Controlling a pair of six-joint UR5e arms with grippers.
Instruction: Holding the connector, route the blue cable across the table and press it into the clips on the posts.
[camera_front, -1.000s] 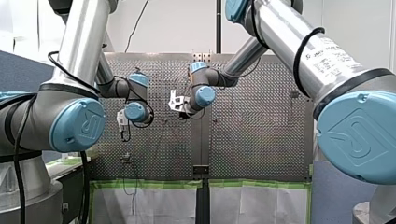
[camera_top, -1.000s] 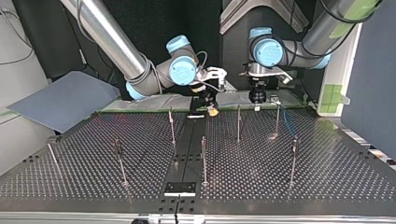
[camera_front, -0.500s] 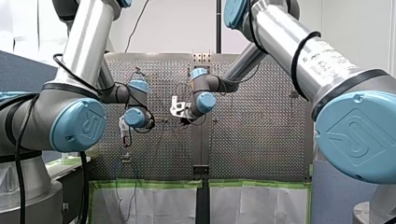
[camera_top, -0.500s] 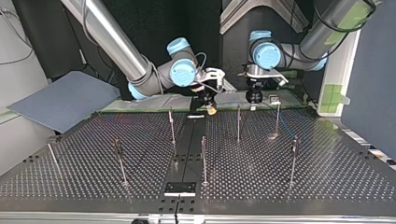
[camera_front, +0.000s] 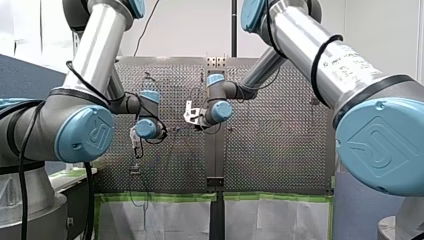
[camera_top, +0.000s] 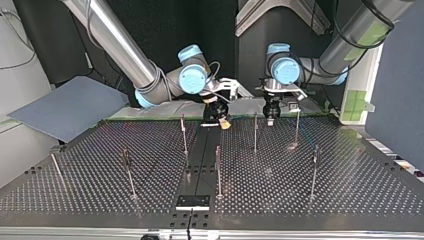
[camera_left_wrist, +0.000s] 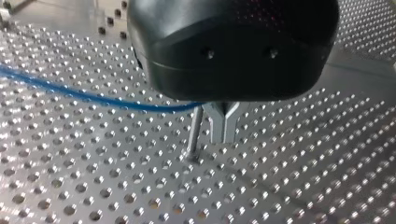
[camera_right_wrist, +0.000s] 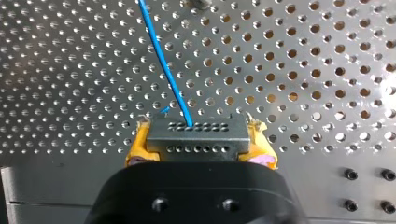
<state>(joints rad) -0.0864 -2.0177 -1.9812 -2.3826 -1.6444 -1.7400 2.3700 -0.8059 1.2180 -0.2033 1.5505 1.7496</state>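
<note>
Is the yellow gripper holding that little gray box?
Yes, shut on it: my right gripper squeezes the connector between its yellow pads.

7 posts (camera_top: 218, 170), 2 arms (camera_top: 120, 50), 1 blue cable (camera_right_wrist: 163, 65), 1 conn. (camera_right_wrist: 197, 137)

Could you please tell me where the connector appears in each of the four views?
Right wrist view: connector clamped between my right gripper's yellow pads.
Top view: at that gripper's tip, mid-picture, too small to discern.
Front view: not discernible.
Left wrist view: not in it.
Shared landmark: the blue cable, also crossing the left wrist view.
</note>
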